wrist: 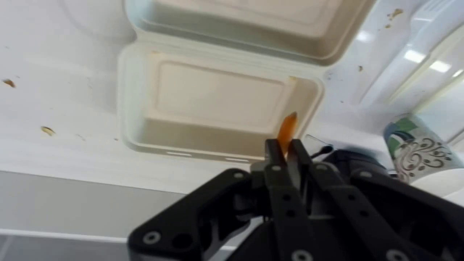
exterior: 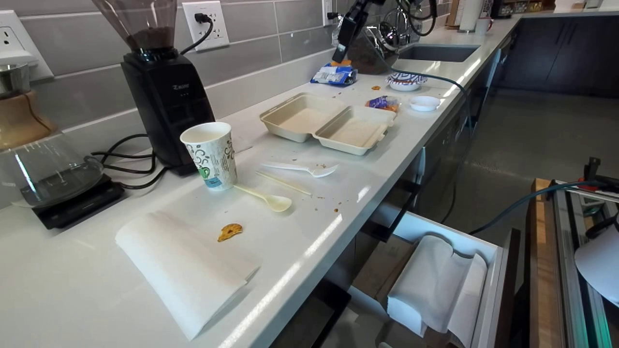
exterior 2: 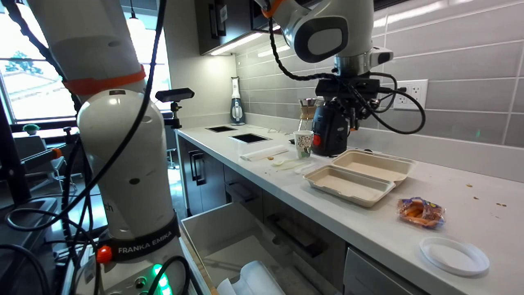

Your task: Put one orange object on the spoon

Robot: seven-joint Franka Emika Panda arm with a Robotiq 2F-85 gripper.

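Nearest, at the lower left in an exterior view, is the napkin (exterior: 179, 266), with the orange-brown bit (exterior: 230, 232) just beside its upper right edge; by my judgement that bit is not your target. A little beyond, near the middle of the frame, you have the spoon (exterior: 272, 200), bowl to the right and handle reaching the foot of the cup (exterior: 211, 159); whether the two touch, I cannot tell. Past it lie the fork (exterior: 302, 167) and, above the centre, the open box (exterior: 300, 120). Farthest off is your gripper (exterior: 339, 56), near the top of the frame, in the air and well apart from the spoon.

In the wrist view the gripper is closed on the orange piece (wrist: 288, 127), pinched between the fingertips with its narrow end poking out past them. So your pick looks done; the placing is not, and I would call you about halfway. What is left: carry the piece to the spoon, lower it over the bowl, let go and back away. At the right edge of the wrist view you seem to get only the spoon's handle, so lining up with the bowl probably calls for an exterior view.
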